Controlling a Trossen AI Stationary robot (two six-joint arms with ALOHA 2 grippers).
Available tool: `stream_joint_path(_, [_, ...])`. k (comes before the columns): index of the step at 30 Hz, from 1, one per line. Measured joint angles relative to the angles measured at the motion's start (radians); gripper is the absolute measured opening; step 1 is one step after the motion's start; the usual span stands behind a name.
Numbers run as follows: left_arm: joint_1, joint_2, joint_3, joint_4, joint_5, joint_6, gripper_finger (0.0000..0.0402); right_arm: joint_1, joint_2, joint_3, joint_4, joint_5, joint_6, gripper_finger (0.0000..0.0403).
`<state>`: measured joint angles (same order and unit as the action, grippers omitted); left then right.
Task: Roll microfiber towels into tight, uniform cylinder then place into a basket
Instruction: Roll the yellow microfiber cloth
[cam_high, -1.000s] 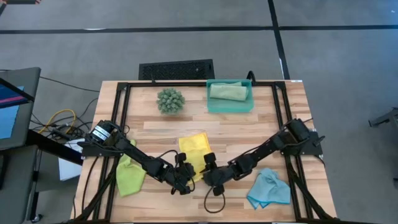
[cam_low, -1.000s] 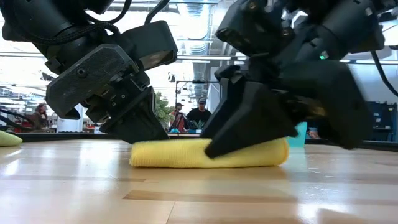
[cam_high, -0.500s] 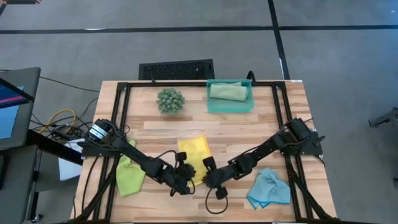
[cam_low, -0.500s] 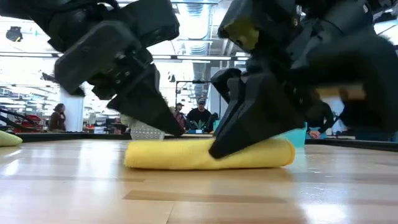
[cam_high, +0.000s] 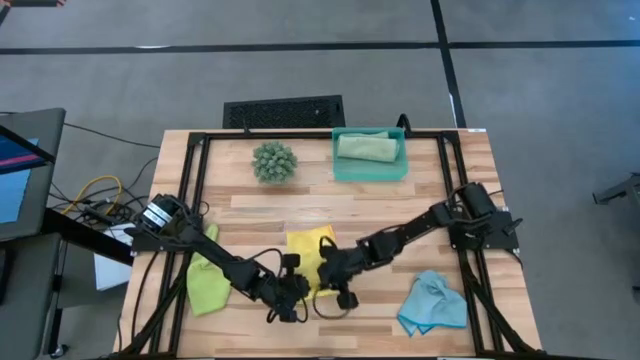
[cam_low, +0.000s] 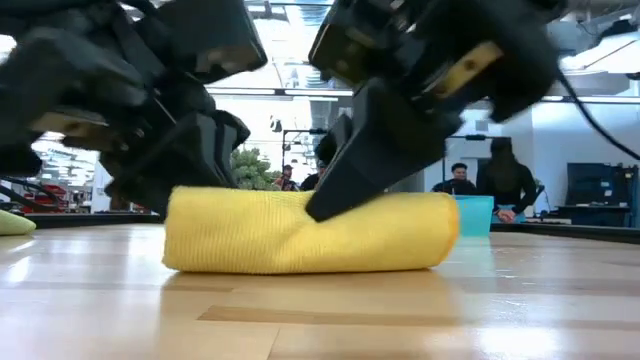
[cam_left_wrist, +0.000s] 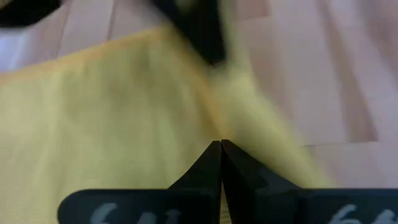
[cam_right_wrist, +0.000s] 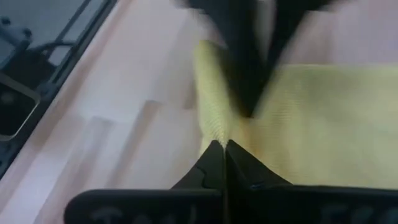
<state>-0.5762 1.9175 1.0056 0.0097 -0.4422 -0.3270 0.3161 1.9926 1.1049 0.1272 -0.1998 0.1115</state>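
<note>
While soft and ribbed, yellow towel (cam_low: 305, 235) forms a plump cylinder on wood.

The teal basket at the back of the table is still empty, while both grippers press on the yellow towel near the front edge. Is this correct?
Not quite. The high view shows the basket already holds a rolled sage green towel, so it is not empty. The rest stands: the left gripper and the right gripper are both shut, down on the yellow towel near the table's front edge.
</note>
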Motion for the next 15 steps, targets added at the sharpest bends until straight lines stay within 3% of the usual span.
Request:
stream_joint_path(8, [-0.058,-0.001,0.078,-0.17,-0.048,0.009,0.0,-0.03,0.004,0.0,0.0,-0.067,0.022,0.002])
stream_joint_path(15, [-0.109,-0.002,0.168,-0.35,-0.161,-0.036,0.0,-0.037,0.009,-0.001,-0.003,-0.091,0.066,0.0021])
